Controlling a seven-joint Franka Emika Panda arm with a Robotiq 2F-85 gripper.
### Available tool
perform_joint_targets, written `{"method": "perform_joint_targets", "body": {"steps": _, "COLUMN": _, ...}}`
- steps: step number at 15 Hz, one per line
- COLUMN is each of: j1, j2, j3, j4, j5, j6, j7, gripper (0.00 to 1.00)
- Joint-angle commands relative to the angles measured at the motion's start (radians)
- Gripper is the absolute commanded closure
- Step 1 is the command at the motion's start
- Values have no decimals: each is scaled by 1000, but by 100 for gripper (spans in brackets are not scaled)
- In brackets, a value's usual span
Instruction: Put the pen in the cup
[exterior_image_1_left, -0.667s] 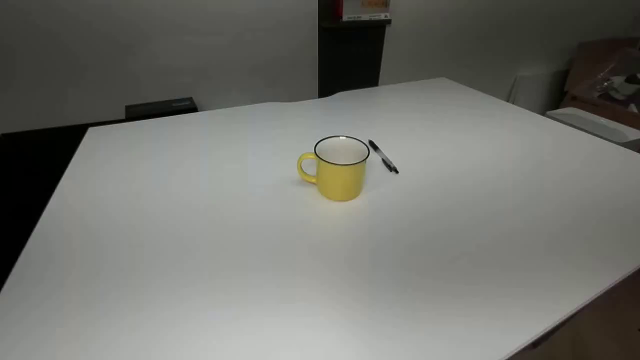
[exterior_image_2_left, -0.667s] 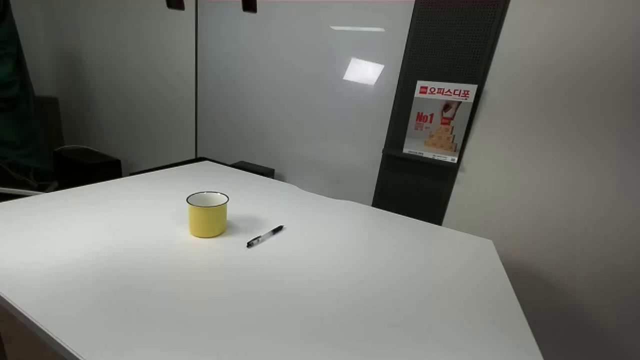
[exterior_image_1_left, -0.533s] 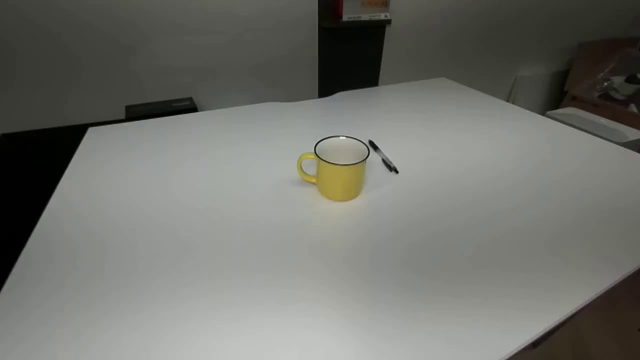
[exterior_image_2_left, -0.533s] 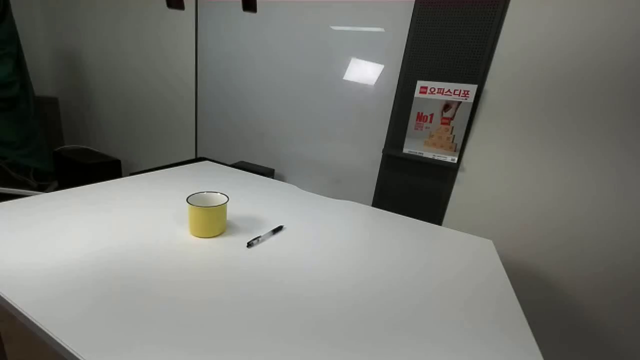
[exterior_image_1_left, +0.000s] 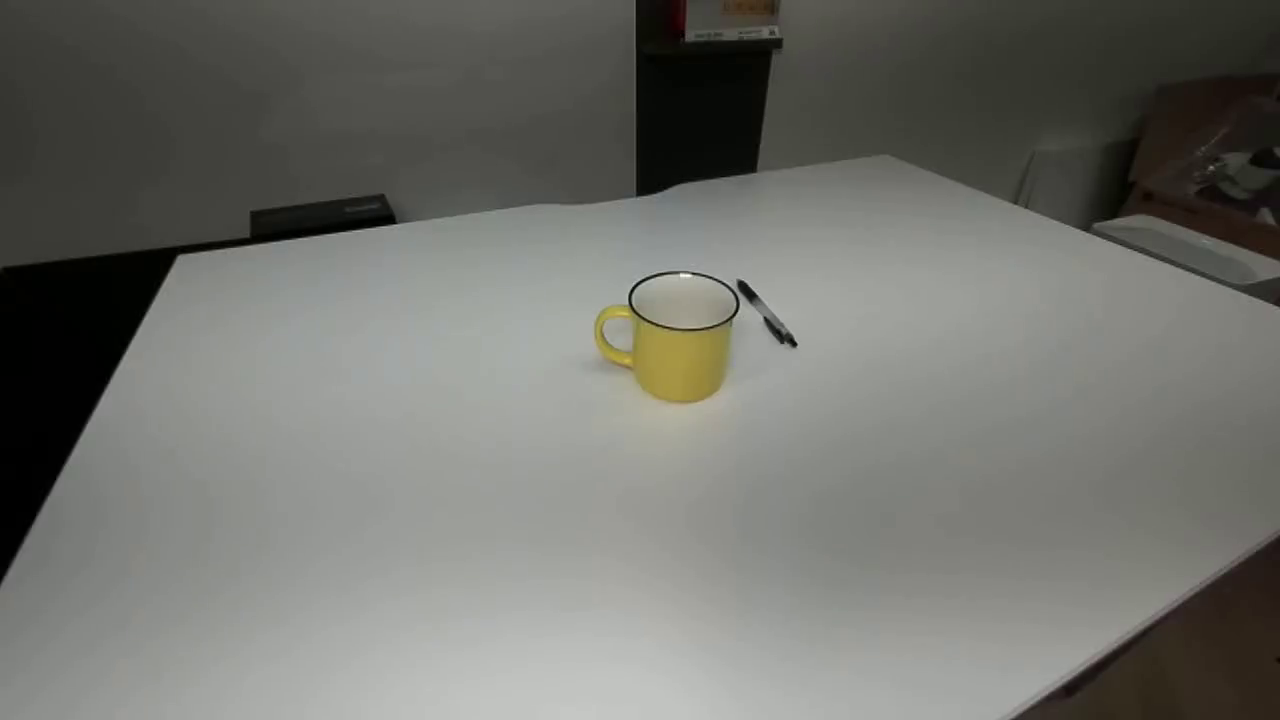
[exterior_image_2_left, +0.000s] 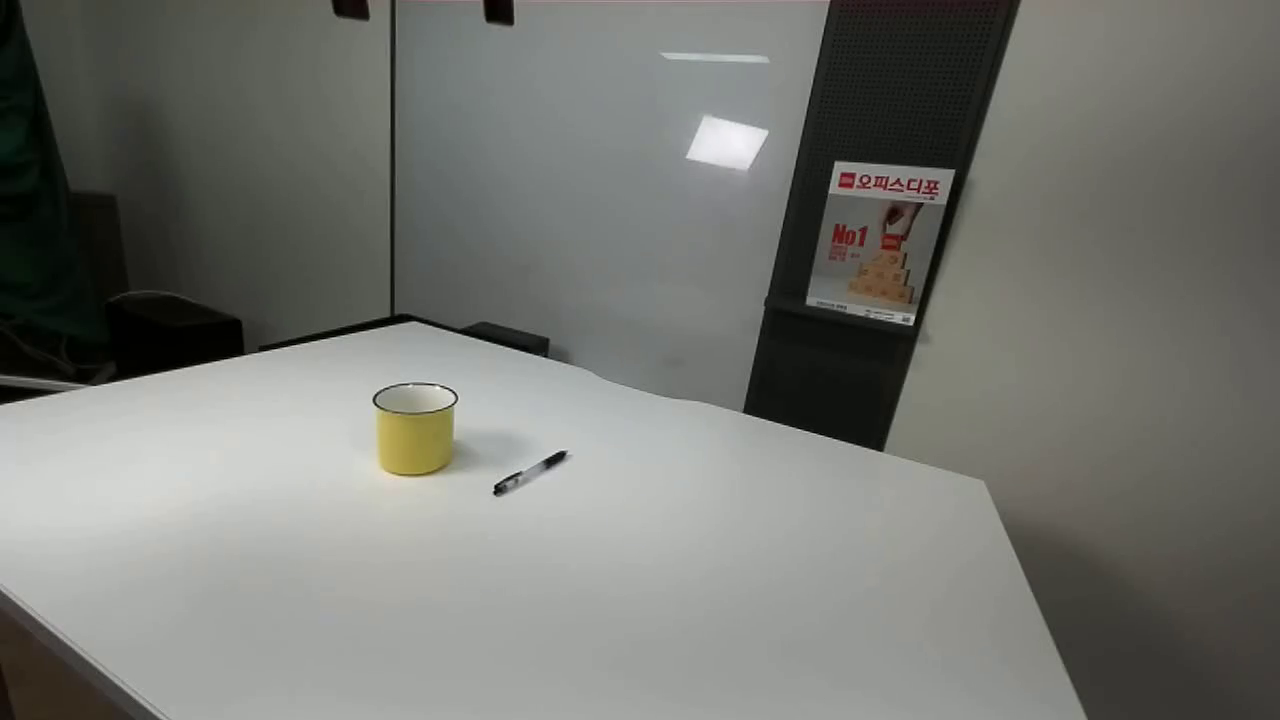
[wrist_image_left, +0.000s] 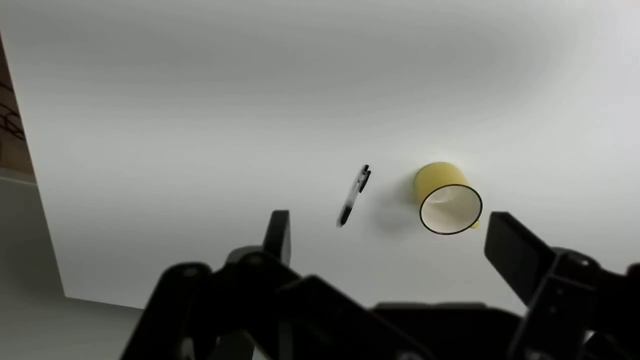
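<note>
The yellow cup (exterior_image_1_left: 682, 362) stands upright on the white table in both exterior views (exterior_image_2_left: 415, 442). It has a dark rim, a white inside and a side handle. The black and clear pen (exterior_image_1_left: 768, 314) lies flat beside the cup, apart from it, also in an exterior view (exterior_image_2_left: 530, 473). In the wrist view the pen (wrist_image_left: 354, 196) and the cup (wrist_image_left: 440, 180) lie below and beyond the fingers. My gripper (wrist_image_left: 388, 227) is wide open with nothing between its fingers. Only its two fingertips (exterior_image_2_left: 424, 10) show at the top edge of an exterior view, high above the table.
The white table (exterior_image_1_left: 450, 520) bears the cup and pen. Its edges show in both exterior views. A black box (exterior_image_1_left: 322, 215) sits behind the far edge. A poster (exterior_image_2_left: 880, 243) on a dark panel and a whiteboard wall (exterior_image_2_left: 600, 200) stand behind the table.
</note>
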Motion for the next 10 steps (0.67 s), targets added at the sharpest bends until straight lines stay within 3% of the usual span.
{"method": "perform_joint_targets", "body": {"steps": 1, "j1": 1, "j2": 0, "j3": -1, "j4": 1, "j5": -1, "j6": -2, "j7": 1, "gripper": 0}}
{"method": "perform_joint_targets", "body": {"steps": 5, "j1": -23, "j2": 74, "j3": -2, "j4": 12, "j5": -12, "j6": 102, "j7": 36, "gripper": 0}}
{"method": "perform_joint_targets", "body": {"steps": 10, "j1": -59, "j2": 338, "j3": -18, "j4": 65, "j5": -20, "j6": 344, "j7": 45, "gripper": 0}}
